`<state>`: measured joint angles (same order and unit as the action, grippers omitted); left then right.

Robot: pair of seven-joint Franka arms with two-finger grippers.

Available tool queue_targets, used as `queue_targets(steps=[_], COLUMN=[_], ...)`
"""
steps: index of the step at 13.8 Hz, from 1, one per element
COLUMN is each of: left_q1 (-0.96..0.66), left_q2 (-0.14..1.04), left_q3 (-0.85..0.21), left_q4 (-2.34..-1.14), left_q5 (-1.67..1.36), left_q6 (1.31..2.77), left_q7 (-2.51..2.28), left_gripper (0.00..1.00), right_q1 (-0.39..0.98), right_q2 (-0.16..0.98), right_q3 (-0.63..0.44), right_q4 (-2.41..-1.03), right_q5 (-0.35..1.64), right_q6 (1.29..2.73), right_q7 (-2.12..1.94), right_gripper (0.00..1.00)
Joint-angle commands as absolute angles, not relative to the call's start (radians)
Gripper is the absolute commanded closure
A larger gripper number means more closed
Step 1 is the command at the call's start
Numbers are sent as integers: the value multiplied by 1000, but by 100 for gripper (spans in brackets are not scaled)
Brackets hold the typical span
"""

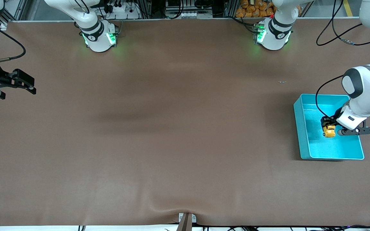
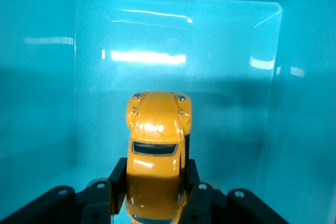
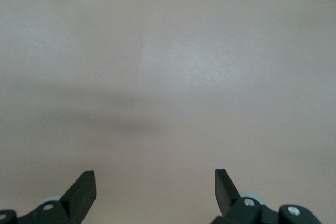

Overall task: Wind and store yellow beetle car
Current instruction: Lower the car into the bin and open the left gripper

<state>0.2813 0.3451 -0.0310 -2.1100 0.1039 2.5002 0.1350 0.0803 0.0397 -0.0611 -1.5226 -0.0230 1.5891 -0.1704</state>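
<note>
The yellow beetle car point(image 1: 329, 131) is a tiny yellow-orange toy with dark windows. My left gripper point(image 1: 327, 125) is shut on it inside the teal bin point(image 1: 301, 128), at the left arm's end of the table. In the left wrist view the car point(image 2: 156, 145) sits between the black fingers point(image 2: 116, 179), nose toward the bin's wall point(image 2: 178, 35), over the bin floor. I cannot tell whether its wheels touch the floor. My right gripper point(image 1: 27, 86) is open and empty, waiting over the table's edge at the right arm's end; its fingertips point(image 3: 84, 187) show over bare table.
The brown table mat point(image 1: 172, 128) is bare between the arms. The two arm bases point(image 1: 100, 37) stand along the table's edge farthest from the front camera. A small bright speck point(image 1: 282, 81) lies on the mat, farther from the front camera than the bin.
</note>
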Motion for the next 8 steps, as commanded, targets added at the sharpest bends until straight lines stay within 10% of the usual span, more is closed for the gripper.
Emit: queue_targets(steps=[1, 8], left_q1=[285, 276], left_q2=[367, 423], left_q3=[-35, -35], left_q4=[-2117, -2121], left_q5=[97, 98], left_q6=[2539, 2603], left_q7=[138, 129], left_gripper=[100, 100], right_q1=[95, 104], right_q2=[38, 40], right_q3=[-67, -67], right_q4=[-1528, -1528], right_q5=[-38, -38], right_q6=[1597, 1597], right_q7=[-156, -156], right_gripper=[0, 0])
